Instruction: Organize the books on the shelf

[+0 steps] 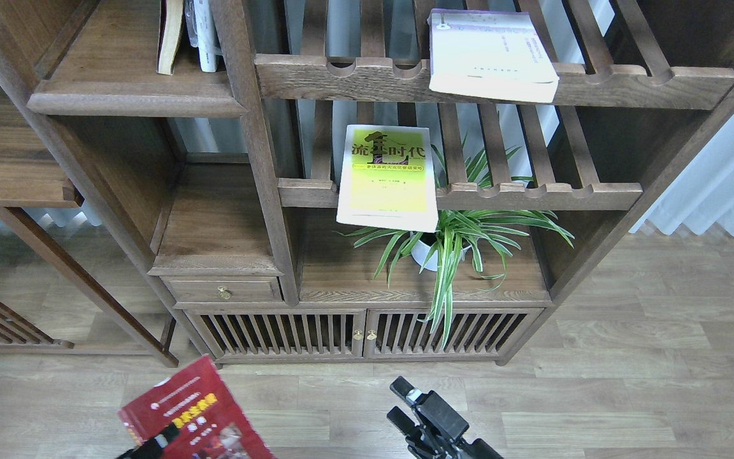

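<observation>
The dark red book (192, 414) hangs low at the bottom left, above the floor. My left gripper (158, 440) is shut on its lower left edge, with one finger lying across the cover. At the bottom centre my right gripper (399, 401) is open, holds nothing and is well right of that book. The yellow-green book (386, 175) lies on the lower slatted rack and overhangs its front rail. The white book (491, 54) lies on the upper slatted rack. The solid plank shelf (131, 95) is at the upper left.
Two upright books (169, 35) stand at the back right of the plank shelf. A potted spider plant (453, 239) sits under the yellow-green book. Below are a brass-knobbed drawer (223, 290) and slatted cabinet doors (360, 331). White curtains (724, 185) hang at the right.
</observation>
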Controlling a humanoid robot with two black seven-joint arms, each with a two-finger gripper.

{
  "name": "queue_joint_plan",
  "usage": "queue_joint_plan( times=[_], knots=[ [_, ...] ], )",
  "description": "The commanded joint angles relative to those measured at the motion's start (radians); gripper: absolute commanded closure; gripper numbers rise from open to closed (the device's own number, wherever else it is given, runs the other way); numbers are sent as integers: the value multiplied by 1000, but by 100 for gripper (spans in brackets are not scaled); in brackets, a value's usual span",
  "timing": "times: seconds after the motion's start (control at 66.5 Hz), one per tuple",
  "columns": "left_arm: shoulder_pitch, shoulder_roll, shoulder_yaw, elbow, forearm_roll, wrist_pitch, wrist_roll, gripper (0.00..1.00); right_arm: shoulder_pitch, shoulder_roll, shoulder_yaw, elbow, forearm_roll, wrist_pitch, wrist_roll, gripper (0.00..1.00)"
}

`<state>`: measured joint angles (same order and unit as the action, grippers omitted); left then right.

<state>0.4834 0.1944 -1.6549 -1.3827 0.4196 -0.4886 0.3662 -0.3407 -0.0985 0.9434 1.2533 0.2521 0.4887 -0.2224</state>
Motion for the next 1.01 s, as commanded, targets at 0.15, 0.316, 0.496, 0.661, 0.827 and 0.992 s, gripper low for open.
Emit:
queue_joint_plan(
  times=[0.15,0.316,0.496,0.661,0.827,0.992],
  knots=[
    [9,-69,-189,-1,-1,0,25,95,17,19,-6,-17,-1,0,-2,2],
    [47,-141,-319,1,-11,0,25,96,22,22,-15,-29,-1,0,-3,2],
    [43,-141,-411,1,-85,0,25,96,22,25,-18,-45,-2,0,-5,2],
    [-8,-127,-490,1,-199,0,23,95,20,28,-41,-46,-2,0,-5,2],
    [-55,-67,-527,1,-258,0,25,95,14,28,-69,-51,-2,0,-5,2],
    [-85,3,-527,1,-280,0,23,95,14,30,-90,-78,-2,0,-3,2]
  ],
)
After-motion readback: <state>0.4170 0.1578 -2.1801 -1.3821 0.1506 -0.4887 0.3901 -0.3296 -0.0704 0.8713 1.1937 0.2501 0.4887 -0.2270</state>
